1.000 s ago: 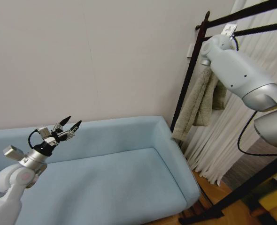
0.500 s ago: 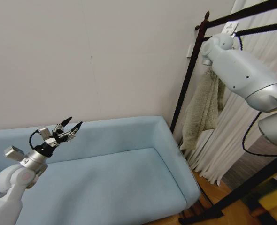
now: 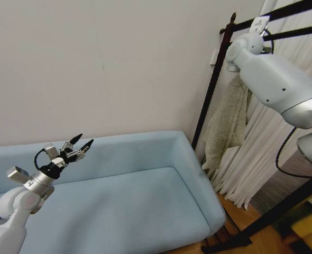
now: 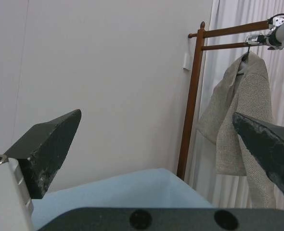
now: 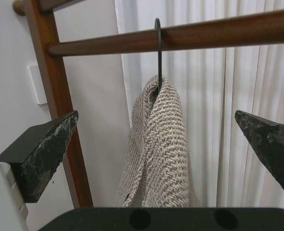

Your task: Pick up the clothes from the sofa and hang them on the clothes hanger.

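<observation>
Garment (image 3: pixel 227 124) hangs by its hook (image 5: pixel 158 48) from the rail (image 5: pixel 219 31), just below it. Right gripper (image 5: pixel 156 118) faces the rail, jaws spread wide, empty. My call: back straight off the rail and don't clip the hook. Left gripper (image 3: pixel 78 142) idles well below the rail over the sofa (image 3: pixel 119 206), spread, empty.

Inspection count, items in sight.

- One light blue upholstered sofa (image 3: pixel 145 196).
- One dark brown wooden clothes rack (image 3: pixel 212 84), with two horizontal rails and one upright post visible.
- One beige knitted garment (image 3: pixel 227 127).
- One black wire hanger hook (image 5: pixel 158 48).
- One white rectangular wall plate (image 5: pixel 37 84).
- Two robot arms, each ending in one gripper: left gripper (image 3: pixel 82 141) and right gripper (image 4: pixel 259 39).
- Two dark wedge-shaped fingers (image 4: pixel 45 149) per gripper, four in all.
- One run of white pleated curtain (image 5: pixel 214 120).
</observation>
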